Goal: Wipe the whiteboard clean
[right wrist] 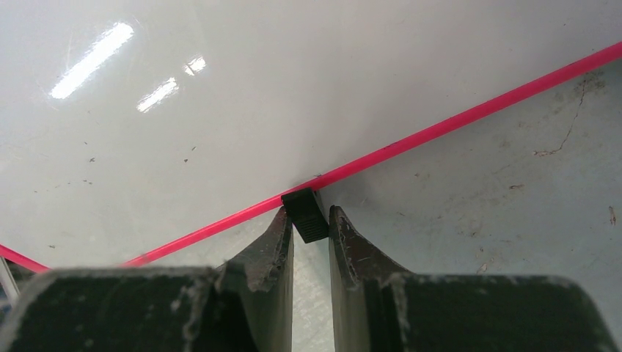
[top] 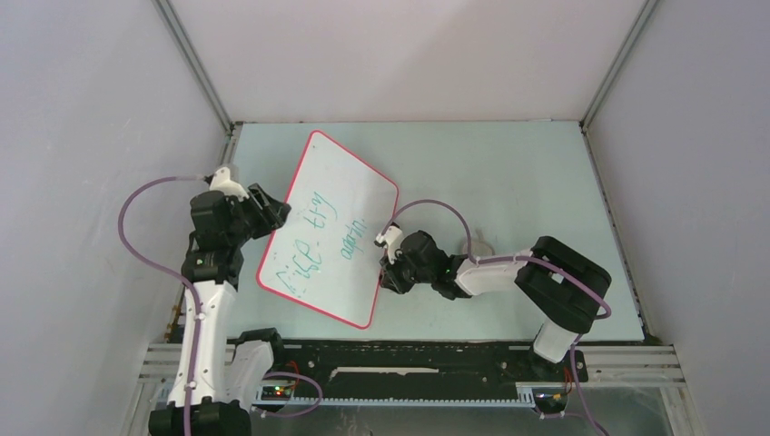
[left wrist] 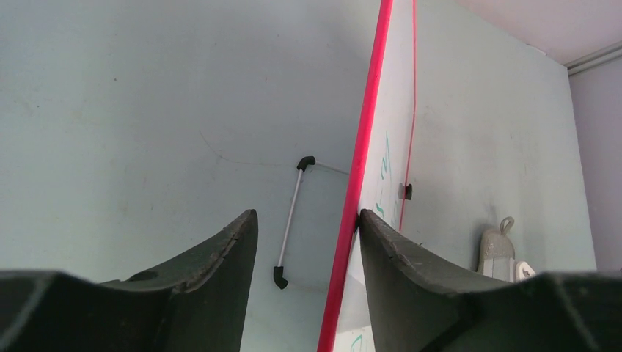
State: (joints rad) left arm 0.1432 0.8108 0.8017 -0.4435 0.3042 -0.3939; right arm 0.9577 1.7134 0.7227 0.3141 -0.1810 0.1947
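The whiteboard [top: 331, 222] lies slanted across the table's left middle, with a red-pink rim and green handwriting on its near half. My left gripper [top: 275, 213] is at its left edge. In the left wrist view it [left wrist: 308, 214] is open, with the board's red rim [left wrist: 352, 220] between the jaws and against the right finger. My right gripper [top: 390, 262] is at the board's right edge. In the right wrist view it [right wrist: 310, 210] is shut on a small black clip [right wrist: 304, 213] on the rim. The board [right wrist: 183, 110] there is glossy white.
A grey knobbly cloth pad [left wrist: 496, 246] lies on the table beyond the board, half hidden behind the right arm in the top view [top: 478, 243]. A thin wire stand with black ends [left wrist: 291, 220] shows under the board. Grey walls enclose the pale green table [top: 508, 173].
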